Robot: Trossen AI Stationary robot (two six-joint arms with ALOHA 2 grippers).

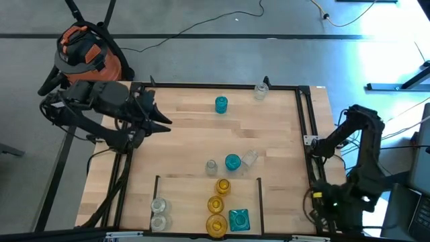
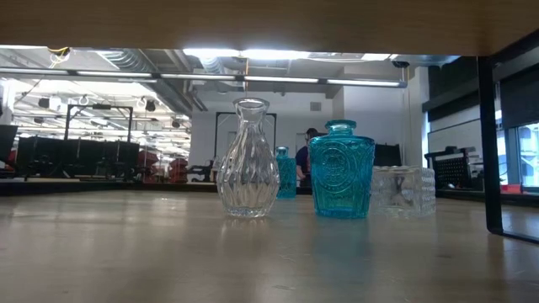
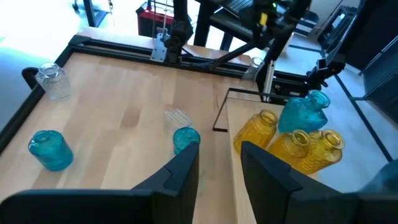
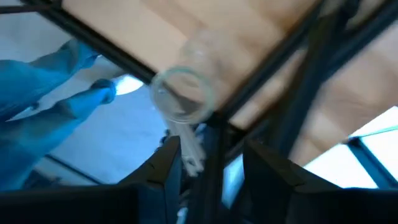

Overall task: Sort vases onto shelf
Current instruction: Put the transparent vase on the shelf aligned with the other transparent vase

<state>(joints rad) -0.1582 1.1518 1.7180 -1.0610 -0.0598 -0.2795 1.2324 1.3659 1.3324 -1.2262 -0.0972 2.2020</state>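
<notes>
Both arms are dark, nearly black, built from blocky jointed segments. The left arm (image 1: pixel 101 107) has a bulky, angular wrist housing that tapers toward the left gripper (image 3: pixel 219 171), whose two fingers (image 3: pixel 180 177) are flat, matte black wedges with squared, slanted tips. The right arm (image 1: pixel 359 158) shows rounded joint casings and a loop of thin black cable beside them. The right gripper (image 4: pixel 211 165) carries the same plain black, smooth-faced fingers (image 4: pixel 165 171), with a yellow marking near them.
</notes>
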